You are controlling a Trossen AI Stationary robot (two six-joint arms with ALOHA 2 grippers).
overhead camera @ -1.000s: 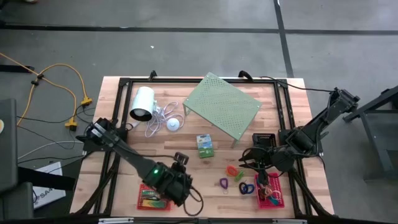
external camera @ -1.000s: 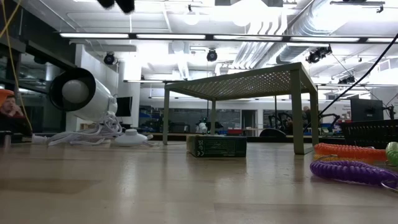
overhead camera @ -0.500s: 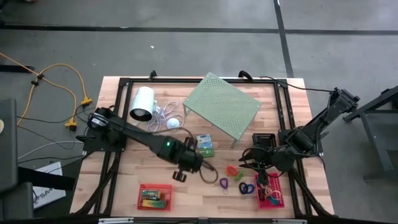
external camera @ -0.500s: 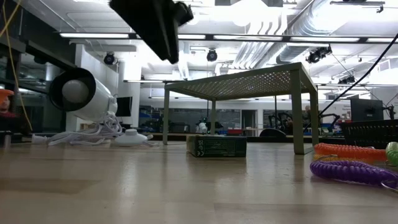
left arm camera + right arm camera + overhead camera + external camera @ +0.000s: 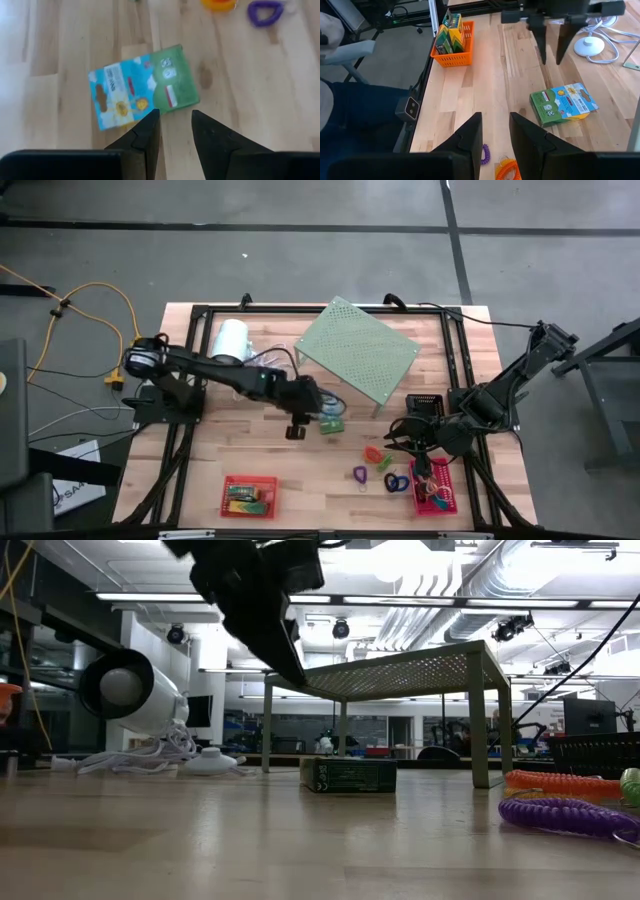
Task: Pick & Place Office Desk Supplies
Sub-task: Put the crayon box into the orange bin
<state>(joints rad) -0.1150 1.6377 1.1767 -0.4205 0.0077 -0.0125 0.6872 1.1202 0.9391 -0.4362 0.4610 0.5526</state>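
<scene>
moved from the red basket [image 5: 248, 495], left gripper [image 5: 312, 408] hovers open over the green-white box [image 5: 331, 415].

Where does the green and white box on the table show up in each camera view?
High view: the box lies mid-table, beside the left gripper.
Low view: box at centre, standing on the wood.
Left wrist view: box at centre, just beyond the fingers.
Right wrist view: box at right, under the left gripper.
Shared landmark: the green shelf behind the box, seen from above and from table height.
</scene>
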